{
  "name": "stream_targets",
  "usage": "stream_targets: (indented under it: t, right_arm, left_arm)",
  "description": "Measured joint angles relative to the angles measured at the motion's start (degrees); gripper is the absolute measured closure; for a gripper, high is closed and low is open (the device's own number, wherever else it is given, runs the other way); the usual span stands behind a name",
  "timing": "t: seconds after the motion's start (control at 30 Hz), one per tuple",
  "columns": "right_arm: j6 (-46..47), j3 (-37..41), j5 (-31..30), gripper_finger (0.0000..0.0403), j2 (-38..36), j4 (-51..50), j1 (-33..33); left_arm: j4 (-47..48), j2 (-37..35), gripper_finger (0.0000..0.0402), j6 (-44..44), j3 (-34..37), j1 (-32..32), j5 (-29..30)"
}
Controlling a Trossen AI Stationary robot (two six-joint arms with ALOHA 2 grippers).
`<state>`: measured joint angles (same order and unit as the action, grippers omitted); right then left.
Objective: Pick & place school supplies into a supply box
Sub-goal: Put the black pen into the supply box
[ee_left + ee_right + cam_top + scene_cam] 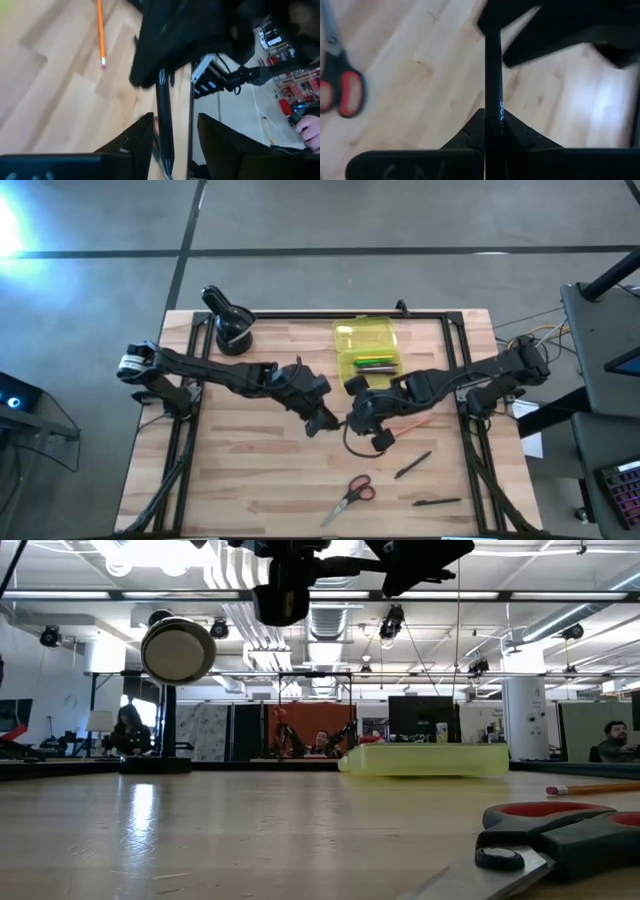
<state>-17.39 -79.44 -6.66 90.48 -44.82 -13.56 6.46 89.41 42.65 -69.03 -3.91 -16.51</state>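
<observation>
A black pen (493,95) is pinched between the fingers of the right gripper (352,423), just below the middle of the table (250,480). The left gripper (322,423) is met tip to tip with it from the nine o'clock side; its fingers (137,142) are seen spread in the left wrist view, with the pen passing loosely between them. A hand-over between the arms appears to be under way, though whether the left fingers touch the pen cannot be told.

The supply box (367,346) lies open at twelve o'clock from the grippers, near the table's far edge, its lid folded back. A few supplies are already inside, a green one and dark ones among them; an exact count is not possible from above.

Several items are left on the wood. An orange pencil (410,423) lies just beside the right gripper at three o'clock. Two black pens (412,465) rest toward four o'clock, well apart from the box. The red-handled scissors (350,497) lie at six o'clock near the front edge. A black round stand (233,330) at the far left corner is not part of the job.

The task is judged partly done, with the held pen and at least four loose items still to be boxed.
</observation>
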Motion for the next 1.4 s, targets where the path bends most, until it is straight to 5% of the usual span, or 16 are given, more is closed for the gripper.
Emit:
stream_targets:
  t: [0.17, 0.63, 1.03, 1.2, 1.4]
  right_arm:
    - [2.38, 0.07, 2.67, 0.0382, -0.07, -0.01, 1.96]
    - [9.09, 8.58, 10.68, 0.0382, -7.08, 1.04, 15.33]
    - [12.44, 25.97, 23.54, 0.038, -14.47, 5.16, 36.28]
    - [12.48, 30.31, 34.69, 0.038, -11.13, 7.28, 41.91]
    - [11.07, 31.74, 38.09, 0.0379, -5.08, 11.58, 44.62]
  left_arm:
    - [0.44, -3.89, 0.0264, -5.86, -0.05, 3.1, 1.4]
    - [12.6, -20.52, 0.0264, -26.55, -0.11, 6.98, 23.79]
    - [14.27, -24.29, 0.0264, -27.68, -0.09, 6.93, 26.74]
    - [14.12, -23.43, 0.0264, -25.23, -0.09, 6.93, 28.06]
    - [13.62, -22.81, 0.0264, -22.21, -0.09, 6.45, 28.85]
